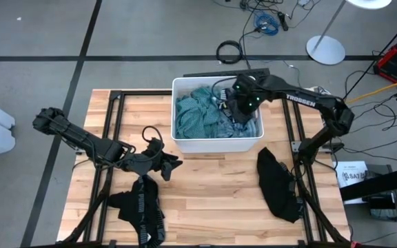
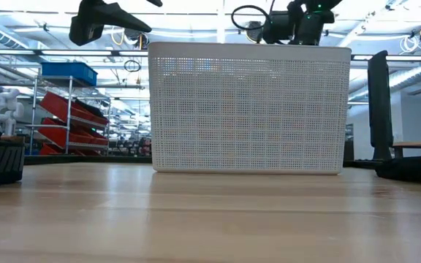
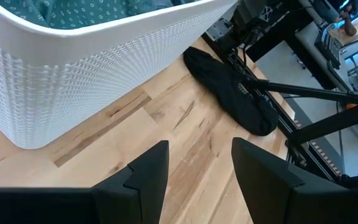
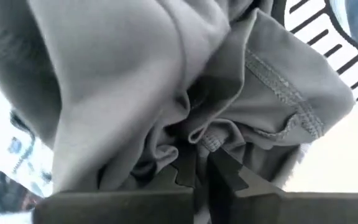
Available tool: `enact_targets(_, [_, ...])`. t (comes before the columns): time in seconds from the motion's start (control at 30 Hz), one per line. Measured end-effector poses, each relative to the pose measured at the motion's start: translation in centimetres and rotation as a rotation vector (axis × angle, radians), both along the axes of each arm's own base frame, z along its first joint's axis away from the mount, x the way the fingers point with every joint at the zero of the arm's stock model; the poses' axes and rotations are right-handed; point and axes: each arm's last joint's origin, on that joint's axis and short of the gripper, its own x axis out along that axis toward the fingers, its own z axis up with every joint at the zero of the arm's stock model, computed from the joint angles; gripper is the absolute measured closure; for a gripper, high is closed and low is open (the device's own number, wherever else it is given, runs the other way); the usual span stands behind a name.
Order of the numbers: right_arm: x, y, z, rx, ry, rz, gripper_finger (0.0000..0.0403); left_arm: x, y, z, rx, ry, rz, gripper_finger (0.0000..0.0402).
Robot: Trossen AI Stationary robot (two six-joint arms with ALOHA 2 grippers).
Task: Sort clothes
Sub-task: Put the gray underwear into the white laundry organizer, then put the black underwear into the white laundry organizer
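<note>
Two garments already lay out on the table beside the white bin [image 1: 185, 141]. Inside the bin, the right gripper [image 4: 199, 167] was pinched on a grey garment [image 4: 166, 81] atop the teal clothes [image 1: 195, 117]. The left gripper [image 3: 197, 171] hung spread just in front. I'd open the right gripper and let the grey garment go.

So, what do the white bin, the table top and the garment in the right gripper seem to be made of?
The white bin looks like matte moulded plastic: stiff walls with a fine grid of holes. The table top seems to be pale, smooth wood: planks with visible grain. The grey garment, pinched by the right gripper, looks like soft knit fabric, perhaps cotton jersey: loose folds and a stitched hem.
</note>
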Motion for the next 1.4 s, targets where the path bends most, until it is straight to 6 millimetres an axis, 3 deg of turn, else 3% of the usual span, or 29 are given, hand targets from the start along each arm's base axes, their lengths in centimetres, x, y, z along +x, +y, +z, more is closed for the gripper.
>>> enact_targets(0.2, [0.5,0.6,1.0,-0.03,-0.089,0.042,0.039,0.0,0.0,0.0,0.003,0.001,0.0,0.0217])
enact_targets(0.37, [0.2,1.2,2.3,-0.071,-0.115,0.073,0.0342,0.0,0.0,0.0,0.009,0.004,0.006,0.0217])
enact_targets(0.6, [-0.6,1.3,7.7,-0.217,-0.223,0.04,0.027,0.0,0.1,0.0,0.017,0.002,0.019,0.0217])
enact_targets(0.87, [-2.3,2.4,13.2,-0.215,-0.307,0.027,0.0246,0.0,0.1,0.0,0.02,-0.001,0.025,0.0217])
enact_targets(0.97, [-3.5,4.2,15.0,-0.149,-0.354,0.062,0.0249,0.0,0.1,0.0,0.023,0.0,0.023,0.0217])
enact_targets(1.1, [-5.5,8.2,16.0,0.005,-0.404,0.189,0.0252,0.0,0.1,0.0,0.034,0.002,0.028,0.0217])
enact_targets(1.23, [-7.3,12.5,14.8,0.113,-0.376,0.255,0.0252,0.0,0.1,-0.1,0.042,0.003,0.038,0.0217])
enact_targets(1.4, [-8.1,17.2,11.1,0.256,-0.432,0.315,0.0252,0.1,0.1,-0.3,0.062,0.011,0.03,0.0217])
